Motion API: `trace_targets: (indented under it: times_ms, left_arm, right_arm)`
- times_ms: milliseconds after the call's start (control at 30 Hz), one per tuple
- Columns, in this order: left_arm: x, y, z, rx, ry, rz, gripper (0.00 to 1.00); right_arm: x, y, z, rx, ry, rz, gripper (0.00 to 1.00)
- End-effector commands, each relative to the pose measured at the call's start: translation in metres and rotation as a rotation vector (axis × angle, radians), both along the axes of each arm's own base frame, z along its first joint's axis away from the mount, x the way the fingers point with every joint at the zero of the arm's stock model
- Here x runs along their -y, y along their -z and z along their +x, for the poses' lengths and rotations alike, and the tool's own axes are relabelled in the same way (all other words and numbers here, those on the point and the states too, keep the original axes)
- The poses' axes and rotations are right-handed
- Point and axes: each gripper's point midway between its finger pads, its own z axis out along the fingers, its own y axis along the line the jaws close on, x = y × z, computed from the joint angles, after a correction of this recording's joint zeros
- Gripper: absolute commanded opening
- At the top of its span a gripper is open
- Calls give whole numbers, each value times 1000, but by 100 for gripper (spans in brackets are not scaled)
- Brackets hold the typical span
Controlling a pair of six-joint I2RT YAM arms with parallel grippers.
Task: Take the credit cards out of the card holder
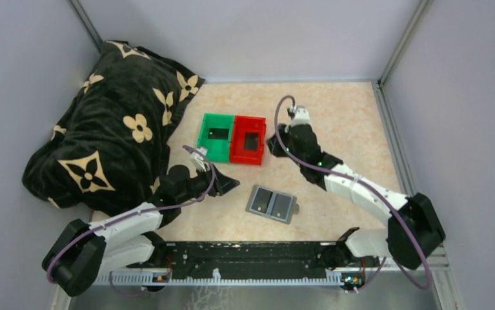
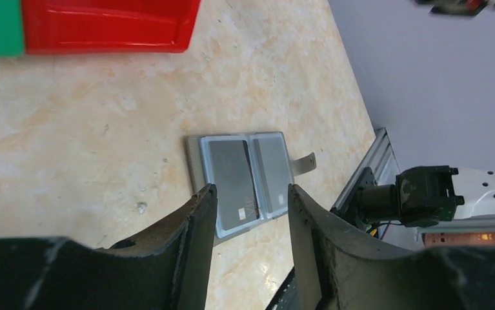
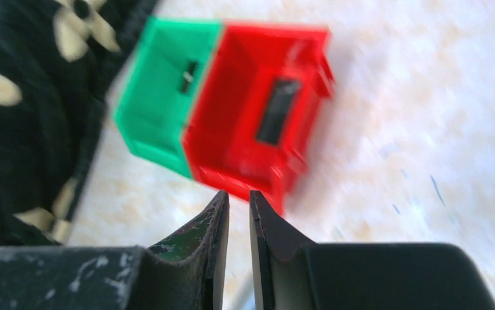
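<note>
Hovering just left of wallet, left gripper about half open, empty. Wrist view shows wallet between its fingers. Wallet lies open, lower centre of table, dark card in one panel. Right gripper nearly pressed together, nothing pinched, just right of red bin. Green bin touches red bin. Dark rectangle on each bin floor, card or not unclear.

- You can read no text, brand or number anywhere.
- The credit card in the card holder bears small pale marks, too small to read.
</note>
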Motion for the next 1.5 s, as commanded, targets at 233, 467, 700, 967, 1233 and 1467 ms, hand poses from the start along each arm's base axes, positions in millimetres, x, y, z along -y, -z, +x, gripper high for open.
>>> trace_targets:
  times_ms: [233,467,700,967,1233,1467]
  left_arm:
    - [60,9,0,16,143,53,0]
    - [63,45,-3,-89,154,90,2]
    - [62,41,9,-72,103,117,35]
    - [69,34,10,-61,131,99,41]
    - [65,37,2,-67,133,88,41]
    - [61,38,-2,-66,128,86,41]
  right_arm:
    - [55,106,-104,-161,22,-136,17]
    - [33,105,-169,-159,-127,-93,17]
    - [23,146,-228,-294,-218,-95,14]
    - [49,175,-235,-345,-105,-204,6]
    - [76,200,-208,-394,-16,-150,4]
    - [81,186,-187,-338,-9,-214,3]
